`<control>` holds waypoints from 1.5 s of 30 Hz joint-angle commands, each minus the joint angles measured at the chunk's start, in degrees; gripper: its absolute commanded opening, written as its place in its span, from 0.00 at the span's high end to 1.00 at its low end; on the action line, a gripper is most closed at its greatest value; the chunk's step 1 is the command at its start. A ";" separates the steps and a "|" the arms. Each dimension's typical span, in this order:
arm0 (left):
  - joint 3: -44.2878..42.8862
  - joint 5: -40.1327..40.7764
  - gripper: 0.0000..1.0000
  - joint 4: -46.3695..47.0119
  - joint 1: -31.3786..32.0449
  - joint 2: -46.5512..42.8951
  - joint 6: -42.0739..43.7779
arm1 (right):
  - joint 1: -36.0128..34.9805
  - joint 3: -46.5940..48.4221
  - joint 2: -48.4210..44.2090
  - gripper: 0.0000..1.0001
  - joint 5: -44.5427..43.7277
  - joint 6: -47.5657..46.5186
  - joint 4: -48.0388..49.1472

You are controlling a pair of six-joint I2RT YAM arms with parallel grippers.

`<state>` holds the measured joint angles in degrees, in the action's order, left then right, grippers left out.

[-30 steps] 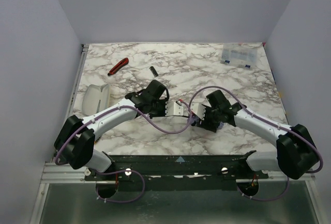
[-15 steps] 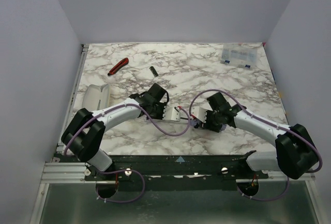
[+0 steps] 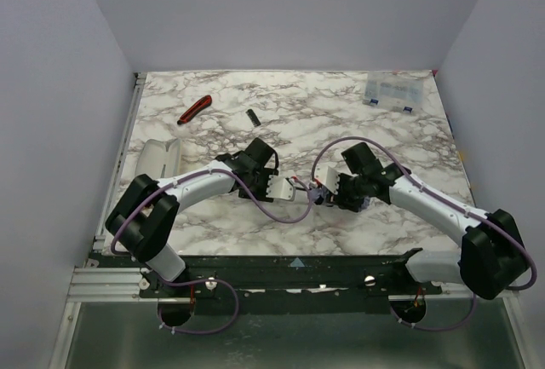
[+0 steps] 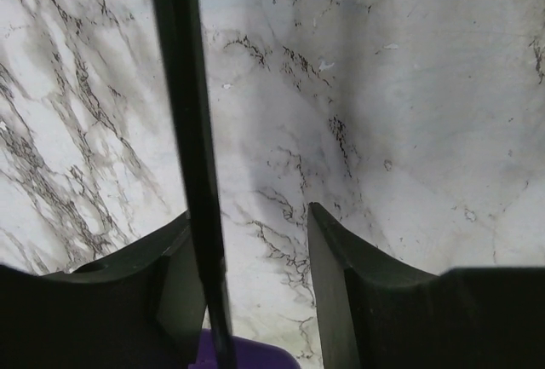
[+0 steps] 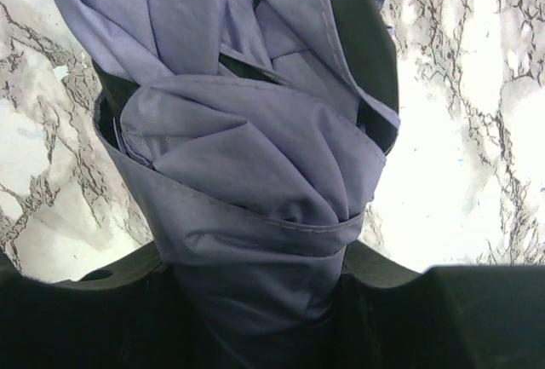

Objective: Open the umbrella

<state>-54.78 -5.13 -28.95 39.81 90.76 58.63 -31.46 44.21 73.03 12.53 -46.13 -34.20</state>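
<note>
- The pale lavender folding umbrella (image 5: pixel 255 173) is lying bundled, canopy folded — opening not achieved, I judge.
- The right gripper (image 5: pixel 255 301) is clamping the fabric bundle between its fingers.
- The left gripper (image 4: pixel 255 258) is standing spread, the thin black shaft (image 4: pixel 192 130) running just inside its left finger — long axis spanning between the two grippers.

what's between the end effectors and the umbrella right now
Nothing visible. The right end effector is shut on the umbrella, clamping its folded lavender fabric. The umbrella's black shaft runs between the left end effector fingers, against the left one; the gap looks open.
</note>
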 commanded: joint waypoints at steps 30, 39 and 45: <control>7.66 8.11 0.71 2.14 -26.70 -3.97 18.72 | 5.42 -8.58 -13.82 1.00 -5.04 -8.56 -11.12; 1.41 7.14 0.72 -1.56 -24.34 -3.78 14.12 | 5.71 -5.76 -10.10 1.00 -0.14 -7.09 -13.25; -8.19 2.40 0.55 -7.92 -15.61 -4.30 7.19 | 5.71 2.11 -1.00 1.00 5.97 -2.90 -13.13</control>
<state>-56.29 -5.23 -32.40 20.12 87.61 71.72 -26.46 42.46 68.10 16.43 -51.00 -38.22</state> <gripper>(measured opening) 0.381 0.451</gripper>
